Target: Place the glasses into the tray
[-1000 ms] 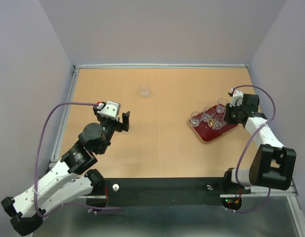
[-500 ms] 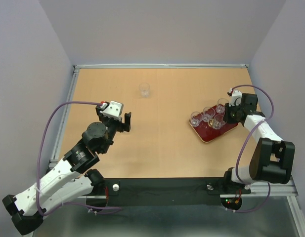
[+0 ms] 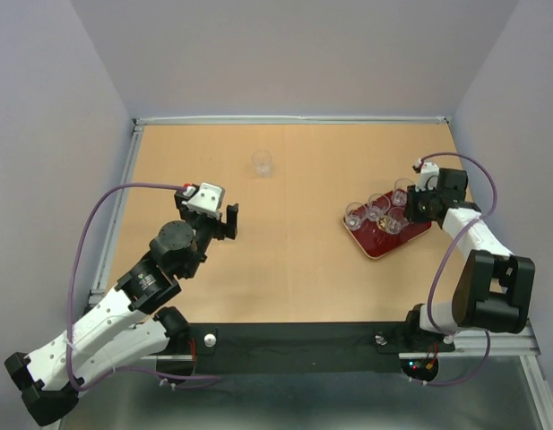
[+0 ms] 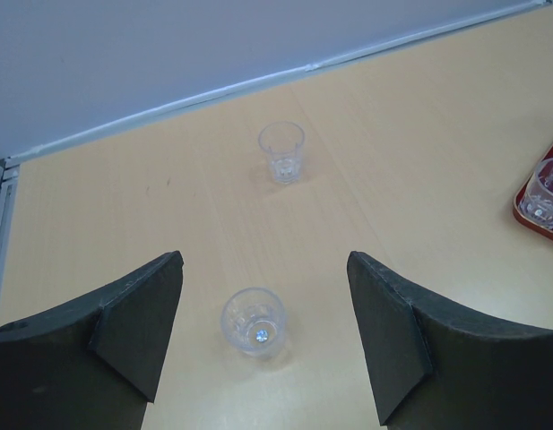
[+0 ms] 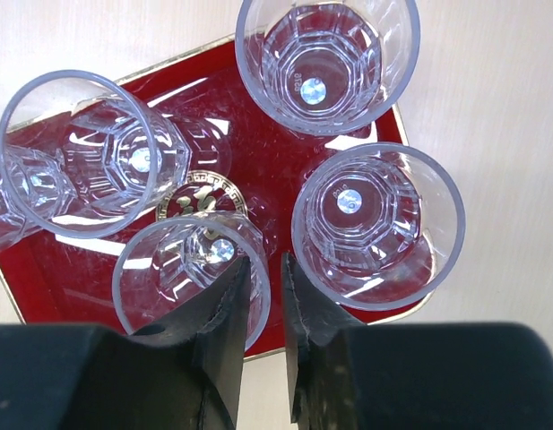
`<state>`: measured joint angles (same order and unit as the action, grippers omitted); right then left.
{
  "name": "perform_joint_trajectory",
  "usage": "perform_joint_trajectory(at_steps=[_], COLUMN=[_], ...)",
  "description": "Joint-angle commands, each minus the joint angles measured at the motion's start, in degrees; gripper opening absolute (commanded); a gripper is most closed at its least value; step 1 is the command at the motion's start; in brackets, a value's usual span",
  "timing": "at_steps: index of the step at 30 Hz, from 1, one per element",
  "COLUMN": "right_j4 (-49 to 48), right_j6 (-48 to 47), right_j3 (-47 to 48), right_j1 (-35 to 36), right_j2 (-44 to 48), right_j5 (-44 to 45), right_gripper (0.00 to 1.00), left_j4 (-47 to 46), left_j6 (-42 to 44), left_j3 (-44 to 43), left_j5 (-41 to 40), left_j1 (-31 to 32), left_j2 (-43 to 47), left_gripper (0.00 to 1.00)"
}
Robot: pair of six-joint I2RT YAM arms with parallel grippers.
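We see a glossy dark red tray point(image 5: 258, 161) edged with a thin gold line, and at its middle a small round gold emblem point(image 5: 197, 199) bearing a pale figure. The glasses point(image 5: 376, 224) standing on it are clear and colourless, their faceted bases throwing white glints over the red. The two loose glasses point(image 4: 281, 150) are just as colourless. The table point(image 3: 294, 179) is light tan with a faint wood grain, framed in pale silver-grey. Around it we note pale lavender-grey walls point(image 3: 285, 54), white arms point(image 3: 97, 327) with black joints, and purple cables point(image 3: 97, 211).
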<state>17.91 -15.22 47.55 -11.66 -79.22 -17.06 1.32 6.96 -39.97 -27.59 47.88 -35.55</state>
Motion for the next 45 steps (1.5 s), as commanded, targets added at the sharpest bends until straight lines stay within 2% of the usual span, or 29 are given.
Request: perform_joint_trajectory(at_steps=[1,15,22,28,32,37,42,45], right_j4=[-3.2,-3.1,-3.0,-2.6,-2.4,-2.1,-1.8,-1.7], right_j6=[-0.1,-0.5,-1.8,-0.9,-0.8,-0.6,-0.7,-0.7], right_j3=[2.9,1.3,-1.6,-1.8,-1.8,-1.8,-1.8,-1.8], right_j1=[-0.4,-0.4,-0.4,-0.4,-0.4,-0.4,-0.4,-0.4], right_j2=[3.6,12.9,20.1,21.8,23.1,24.1,24.4,24.7], right_j5=[-0.8,-2.2,-13.6,-17.0,-17.2,-17.0,-17.0,-17.3], right_gripper=[0.27,0.3,0.3,0.3,0.3,0.3,0.3,0.3], left_j4=[-2.9,-3.1,-3.9,-4.2,-4.0,-1.4,-1.4,2.6], left_j6=[-0.1,-0.3,-1.4,-6.3,-13.1,-26.6,-38.6,-44.7], left_j3=[0.2,0.4,0.8,-0.1,-1.6,-1.4,-0.3,-0.8], left_j5=[-0.2,-0.4,0.1,1.9,6.9,15.1,21.3,22.5], left_j1=[-0.3,-0.4,-1.0,-5.1,-10.8,-18.0,-23.3,-26.4], left_j2=[0.1,-0.1,-1.6,-3.6,-5.9,-11.3,-15.2,-19.4], left_gripper=[0.85,0.85,0.86,0.86,0.84,0.77,0.75,0.75])
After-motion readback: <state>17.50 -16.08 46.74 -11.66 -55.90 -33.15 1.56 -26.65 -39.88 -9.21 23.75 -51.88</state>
